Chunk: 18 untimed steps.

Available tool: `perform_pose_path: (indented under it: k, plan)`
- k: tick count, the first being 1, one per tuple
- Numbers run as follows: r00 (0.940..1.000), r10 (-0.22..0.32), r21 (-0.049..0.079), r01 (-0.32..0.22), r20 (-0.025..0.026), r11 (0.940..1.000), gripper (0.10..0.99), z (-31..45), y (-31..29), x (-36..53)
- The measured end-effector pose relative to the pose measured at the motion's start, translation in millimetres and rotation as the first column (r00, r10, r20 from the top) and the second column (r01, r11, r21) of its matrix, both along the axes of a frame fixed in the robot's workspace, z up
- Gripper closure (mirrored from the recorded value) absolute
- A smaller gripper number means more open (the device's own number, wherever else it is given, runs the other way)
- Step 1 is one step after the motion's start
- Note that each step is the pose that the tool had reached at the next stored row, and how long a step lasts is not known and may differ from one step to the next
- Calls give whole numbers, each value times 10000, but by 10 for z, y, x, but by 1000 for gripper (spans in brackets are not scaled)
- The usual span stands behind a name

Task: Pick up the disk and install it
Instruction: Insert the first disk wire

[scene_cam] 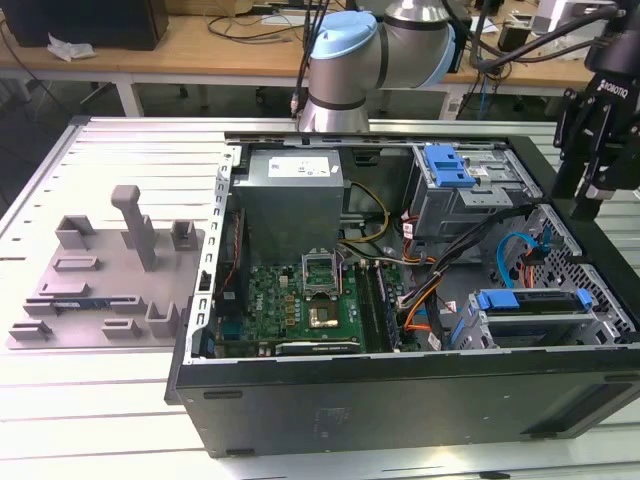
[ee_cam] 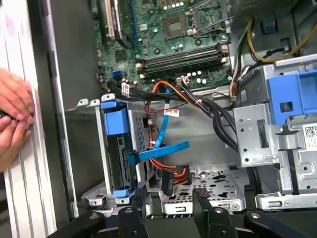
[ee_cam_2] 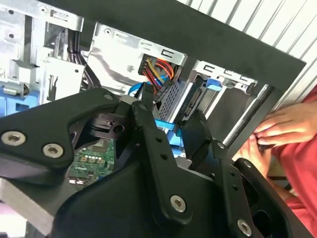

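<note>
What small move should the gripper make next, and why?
Probably shift sideways over the disk before descending: the gripper hangs above the case with jaws open and empty, and the blue-framed disk stands inside it, off to one side of them. A person's hands rest at the case edge, so slowly.

Your exterior view looks down from high up and far back at the whole open computer case (scene_cam: 400,400) on the tabletop (scene_cam: 100,400). Both wrist views sit close behind the end effector (ee_cam: 169,198). The first wrist view looks into the case at the green board (ee_cam: 166,49), which your exterior view shares. Both wrist views catch a person's hands (ee_cam: 14,111) beside the case.
</note>
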State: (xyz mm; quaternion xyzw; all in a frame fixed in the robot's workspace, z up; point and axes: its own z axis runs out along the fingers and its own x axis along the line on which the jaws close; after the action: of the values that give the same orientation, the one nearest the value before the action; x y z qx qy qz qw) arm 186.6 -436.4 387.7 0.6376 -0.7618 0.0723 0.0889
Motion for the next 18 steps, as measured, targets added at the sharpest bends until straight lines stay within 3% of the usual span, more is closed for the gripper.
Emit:
perform_pose_path:
  k: [4,8,15,18]
  plan:
    - [9985,-556,-66,556,4,9984,584,-37,0,0]
    - [9970,-773,-479,774,33,9959,584,-62,12,9]
    - [9968,-801,-884,803,66,9928,584,-141,150,12]
    - [9968,-800,-1032,804,76,9914,663,-217,179,13]
